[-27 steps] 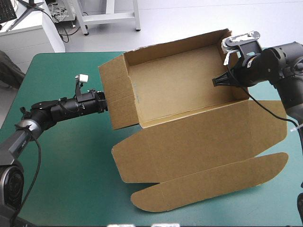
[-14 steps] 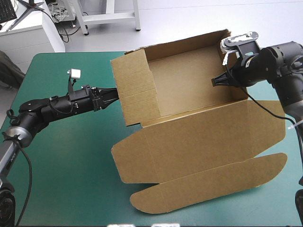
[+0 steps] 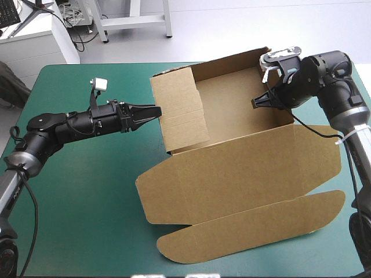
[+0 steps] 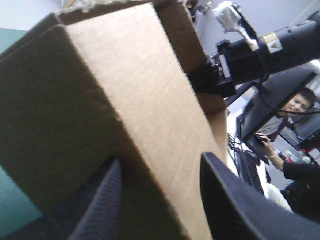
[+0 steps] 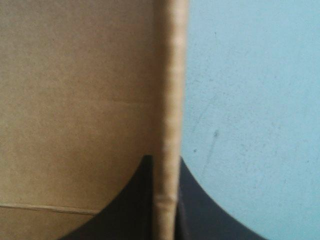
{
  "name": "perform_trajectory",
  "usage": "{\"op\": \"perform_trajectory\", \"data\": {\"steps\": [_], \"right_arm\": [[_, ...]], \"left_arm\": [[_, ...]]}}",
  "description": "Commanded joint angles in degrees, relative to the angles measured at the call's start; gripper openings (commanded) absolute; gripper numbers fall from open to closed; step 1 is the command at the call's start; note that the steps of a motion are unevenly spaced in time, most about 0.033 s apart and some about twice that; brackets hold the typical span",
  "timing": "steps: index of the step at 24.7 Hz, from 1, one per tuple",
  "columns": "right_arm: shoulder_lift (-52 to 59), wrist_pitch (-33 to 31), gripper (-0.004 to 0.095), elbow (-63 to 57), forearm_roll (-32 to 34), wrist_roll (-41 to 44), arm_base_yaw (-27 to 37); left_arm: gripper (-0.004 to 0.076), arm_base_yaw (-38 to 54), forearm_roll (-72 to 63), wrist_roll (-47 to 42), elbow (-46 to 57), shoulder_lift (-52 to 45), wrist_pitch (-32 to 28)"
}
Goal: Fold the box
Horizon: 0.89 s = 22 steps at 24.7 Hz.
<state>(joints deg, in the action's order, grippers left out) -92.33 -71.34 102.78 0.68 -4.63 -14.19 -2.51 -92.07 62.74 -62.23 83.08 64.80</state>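
Fig.: box (image 3: 232, 110) at upper centre of high view, walls up, lid (image 3: 243, 168) flat toward lower centre. R gripper (image 3: 258, 102), upper right, nipped nearly closed on wall edge. L gripper (image 3: 153, 109), centre left, fingers apart, tips at end wall (image 3: 181, 113), not clamped. Step: setting left end wall. Next prob. needs L to press it inward, R steadying.

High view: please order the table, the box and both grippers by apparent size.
1. table
2. box
3. left gripper and right gripper: alike; the box partly hides the right one, so not ranked.
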Motion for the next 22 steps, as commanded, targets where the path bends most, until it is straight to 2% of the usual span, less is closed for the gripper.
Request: {"op": "perform_trajectory", "data": {"steps": [1,3,7,10,16,19,22], "right_arm": [[2.39,3.39,-0.0017,1.86,-2.38,-0.07,-0.44],[2.39,5.91,-0.0016,1.86,-2.09,-0.07,-2.66],[2.39,10.09,-0.0016,1.86,-2.01,1.87,-5.60],[2.39,11.30,-0.0016,1.86,-1.89,2.29,-7.43],[2.39,12.96,-0.0012,1.86,1.80,7.49,-10.18],[2.15,13.77,-0.0013,1.86,3.57,10.77,-11.81],[1.26,14.13,-0.0012,1.86,3.69,13.19,-12.71]], "left_arm": [[0.0350,-0.32,0.62,-5.64,-3.25,-2.14,-3.16],[0.0350,-0.32,6.38,-11.01,-5.87,-2.14,-6.49],[0.0350,-1.52,16.58,-18.61,-11.16,-2.14,-9.34],[0.0349,-6.40,32.42,-29.67,-14.66,-2.14,-15.99],[0.0349,-14.38,51.63,-46.87,-17.22,-2.14,-26.62],[0.0338,-17.17,63.10,-55.62,-18.38,-1.90,-27.38],[0.0286,-19.20,75.82,-66.30,-20.16,-0.59,-25.39]]}}
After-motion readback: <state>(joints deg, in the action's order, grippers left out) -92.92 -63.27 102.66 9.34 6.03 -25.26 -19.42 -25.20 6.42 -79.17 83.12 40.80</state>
